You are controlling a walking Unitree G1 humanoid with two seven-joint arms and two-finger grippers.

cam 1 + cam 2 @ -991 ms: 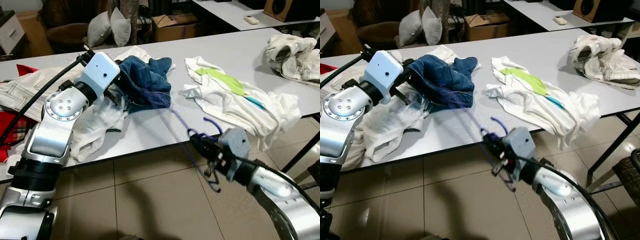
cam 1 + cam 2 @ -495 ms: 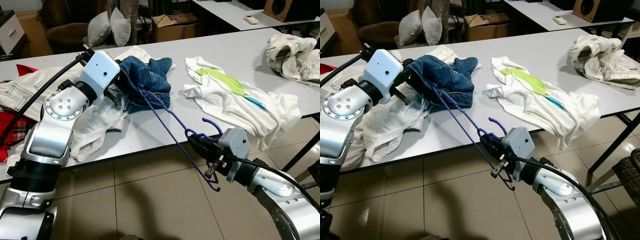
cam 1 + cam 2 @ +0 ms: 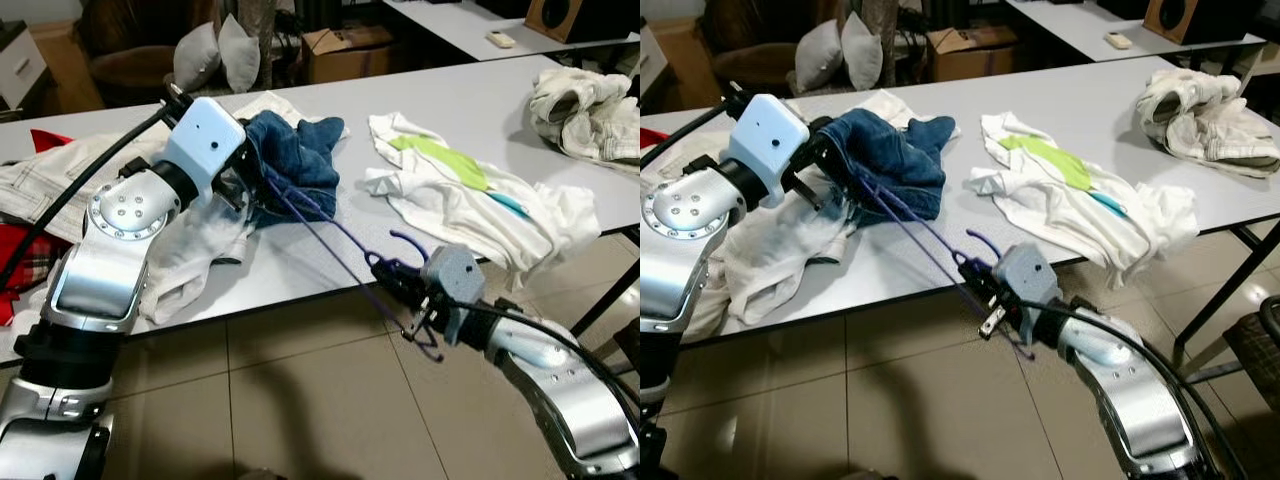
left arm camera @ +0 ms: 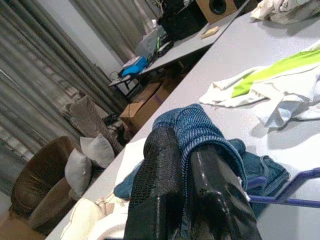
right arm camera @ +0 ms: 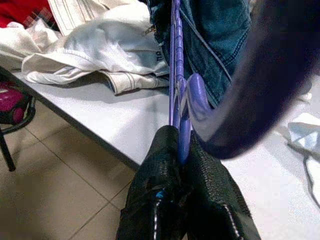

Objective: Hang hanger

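We hold the purple hanger point(image 3: 330, 232) at its neck, just below the hook, with our right gripper point(image 5: 186, 150), its two black fingers pinched tight on the wire off the near edge of the grey table point(image 3: 500, 120). From there the hanger's long arm runs up over that edge and into the blue denim garment point(image 3: 295, 160), which lies on the table between a white garment point(image 3: 190, 250) and a white shirt with a green stripe point(image 3: 470, 195). Our left gripper point(image 4: 187, 165) sits at the denim, its fingers closed on a fold of the blue cloth and lifting it slightly off the table. The step in hand looks to be threading the hanger into the denim, so we should keep the left grip firm and raised to hold the cloth open, and steer the far tip along the line of the wire rather than sideways, since a thin wire hanger flexes and can snag on a seam. We should also keep the pinch near the hook steady, as the long arm gives the load leverage to twist it in our fingers.
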